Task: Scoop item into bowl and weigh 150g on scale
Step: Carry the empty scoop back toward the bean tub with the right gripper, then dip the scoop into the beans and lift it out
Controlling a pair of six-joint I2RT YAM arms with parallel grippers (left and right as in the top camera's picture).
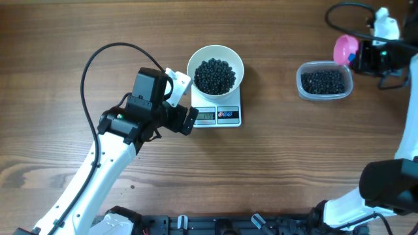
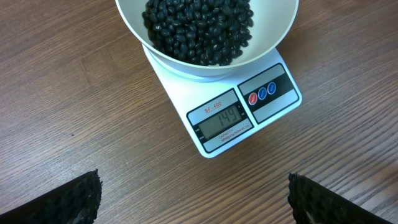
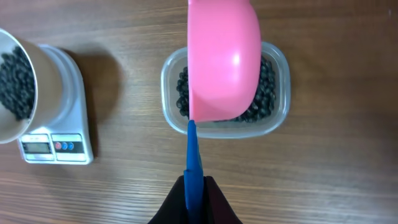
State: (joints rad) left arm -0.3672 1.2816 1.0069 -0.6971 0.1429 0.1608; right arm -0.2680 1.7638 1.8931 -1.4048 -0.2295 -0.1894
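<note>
Bearing bowl (image 1: 199,55), scale (image 1: 234,104), display end nearside

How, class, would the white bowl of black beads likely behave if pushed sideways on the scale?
The bowl probably slides rather than tips: it looks smooth on the flat scale. Likely bottom-heavy, since beads fill its base. A sharp shove might send the loose round beads rolling.

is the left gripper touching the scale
Apart. The left wrist view shows bare table between the open left gripper and the scale.
</note>
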